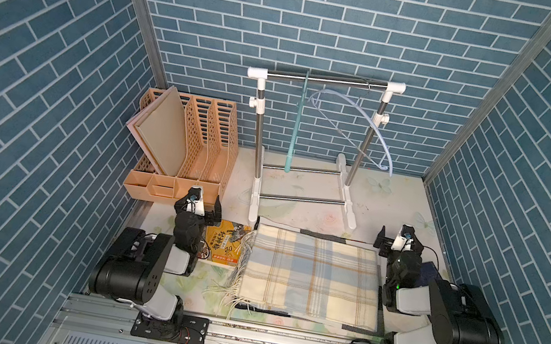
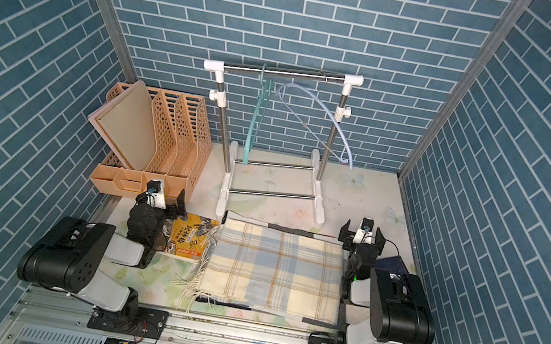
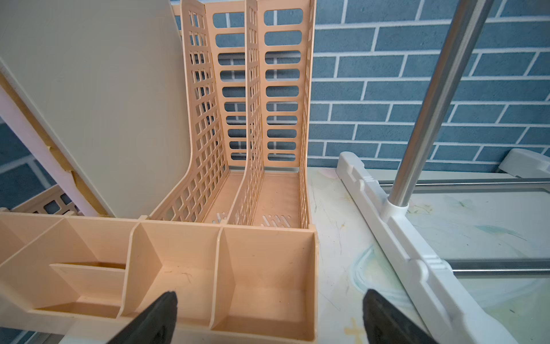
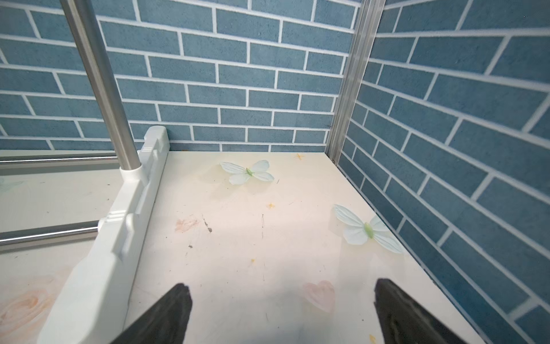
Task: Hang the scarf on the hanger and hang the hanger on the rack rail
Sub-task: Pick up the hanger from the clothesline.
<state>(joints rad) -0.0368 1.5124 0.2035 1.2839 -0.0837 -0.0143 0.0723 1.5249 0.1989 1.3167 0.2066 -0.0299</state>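
A cream and blue plaid scarf (image 1: 313,275) (image 2: 272,268) lies folded flat on the table between the two arms, with its fringe toward the left arm. On the steel rail of the clothes rack (image 1: 324,79) hang a teal hanger (image 1: 296,127) and a pale blue hanger (image 1: 362,127), the latter tilted. My left gripper (image 1: 198,207) (image 3: 269,297) stands open and empty beside the scarf's far left corner. The right gripper (image 1: 401,241) (image 4: 282,287) is open and empty at the far right corner. The scarf is out of both wrist views.
An orange file organizer (image 1: 187,142) (image 3: 262,238) holding a beige board stands at the back left, just ahead of the left gripper. A yellow book (image 1: 223,244) lies partly under the scarf's fringe. The rack's white feet (image 3: 401,238) (image 4: 119,232) rest behind the scarf.
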